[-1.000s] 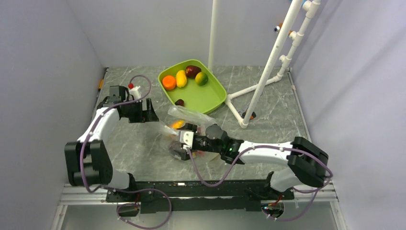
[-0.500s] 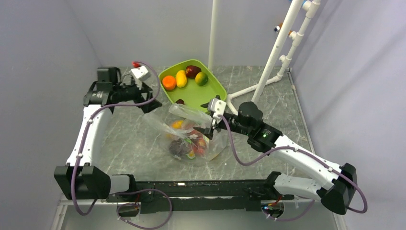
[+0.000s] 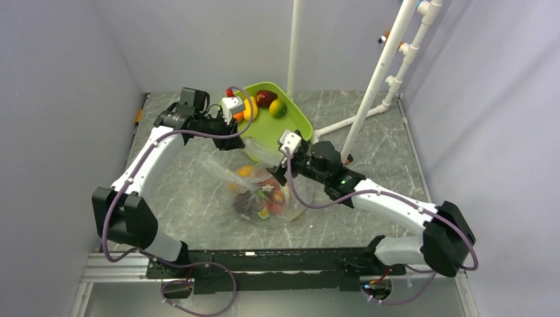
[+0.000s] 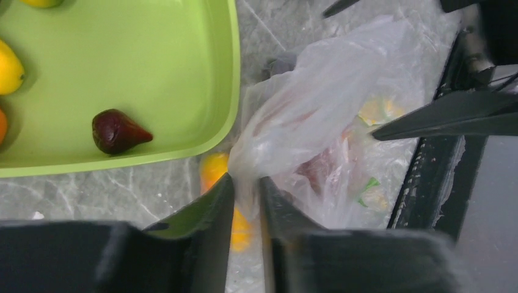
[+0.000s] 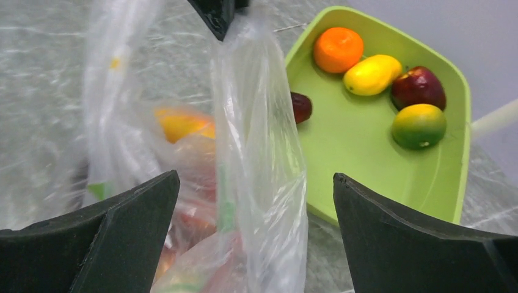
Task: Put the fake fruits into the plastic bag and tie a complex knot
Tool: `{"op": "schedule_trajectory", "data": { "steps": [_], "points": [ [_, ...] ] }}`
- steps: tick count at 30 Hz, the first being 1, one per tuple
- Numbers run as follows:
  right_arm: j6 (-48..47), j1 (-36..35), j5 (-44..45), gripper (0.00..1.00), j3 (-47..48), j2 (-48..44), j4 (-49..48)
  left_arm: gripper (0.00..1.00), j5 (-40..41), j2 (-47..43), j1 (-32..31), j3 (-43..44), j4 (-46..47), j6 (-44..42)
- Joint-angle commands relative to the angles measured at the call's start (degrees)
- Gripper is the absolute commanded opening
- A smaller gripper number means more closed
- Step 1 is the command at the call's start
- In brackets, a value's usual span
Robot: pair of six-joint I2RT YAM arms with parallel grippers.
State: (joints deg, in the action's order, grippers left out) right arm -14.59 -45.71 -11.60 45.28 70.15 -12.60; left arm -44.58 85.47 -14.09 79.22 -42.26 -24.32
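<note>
Thin clear crinkly plastic bag (image 4: 330,97) at counter (image 3: 191,205) centre, part-filled with glossy fake fruits (image 3: 245,172); five more lie in a lime green tray (image 3: 290,132) at twelve o'clock; left tool (image 4: 246,183) pinches the bag rim, right tool (image 5: 255,177) released; untied

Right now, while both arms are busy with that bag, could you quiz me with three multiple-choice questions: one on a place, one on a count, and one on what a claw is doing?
1. Where is the plastic bag relative to the green tray?
A) inside it
B) on the table, on its near side
C) under it

2. How many fruits lie in the tray?
A) two
B) nine
C) five

3. What is the left claw doing?
A) pinching the bag's plastic
B) gaping wide
C) out of sight

Answers:
1 B, the overhead view shows the bag on the marble.
2 C, the right wrist view shows five.
3 A, its fingers squeeze a fold of film.
</note>
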Motion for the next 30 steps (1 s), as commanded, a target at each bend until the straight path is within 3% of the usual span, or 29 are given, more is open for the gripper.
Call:
{"op": "schedule_trajectory", "data": {
  "steps": [1,2,3,9,11,14,19,21,25,27,30],
  "points": [
    [-0.2,-2.0,10.3,0.99,-0.6,5.0,-18.2,0.13,-8.2,-1.5,-0.1,3.7,-1.4,4.9],
    [0.0,-2.8,13.4,1.00,-0.2,6.6,-20.9,0.03,-9.1,-1.9,-0.1,3.5,-0.7,6.8],
    [0.0,-3.7,16.6,1.00,0.1,7.9,-23.2,0.00,-9.9,-2.3,-0.1,3.3,-0.3,8.4],
    [-5.6,-8.7,28.2,0.98,-0.5,14.3,-34.9,0.00,-12.7,-5.4,-0.1,3.2,1.3,14.6],
    [-7.4,-8.7,30.7,0.87,-1.4,16.2,-36.7,0.00,-13.1,-6.2,0.0,3.3,0.7,15.4],
    [-9.5,-8.7,32.1,0.74,-4.4,17.2,-37.0,0.00,-12.6,-7.3,0.4,4.1,-1.2,14.3],
    [-7.8,-8.6,31.2,0.70,-10.6,15.6,-30.4,0.00,-13.9,-8.7,3.5,5.6,-0.7,15.0],
    [-6.5,-8.6,29.0,0.54,-12.4,14.5,-26.7,0.00,-14.5,-8.7,4.6,6.7,-0.8,14.8],
    [-5.3,-8.6,23.8,0.33,-14.7,12.0,-21.2,0.00,-14.5,-8.4,6.6,8.5,-1.8,13.3],
    [-5.8,-8.6,19.4,0.28,-15.6,10.8,-19.9,0.00,-14.1,-8.4,7.3,8.8,-1.1,12.8],
    [-8.6,-8.7,12.6,0.04,-16.7,9.5,-20.6,0.00,-13.1,-8.0,7.2,9.4,0.0,11.3]
  ]
}}
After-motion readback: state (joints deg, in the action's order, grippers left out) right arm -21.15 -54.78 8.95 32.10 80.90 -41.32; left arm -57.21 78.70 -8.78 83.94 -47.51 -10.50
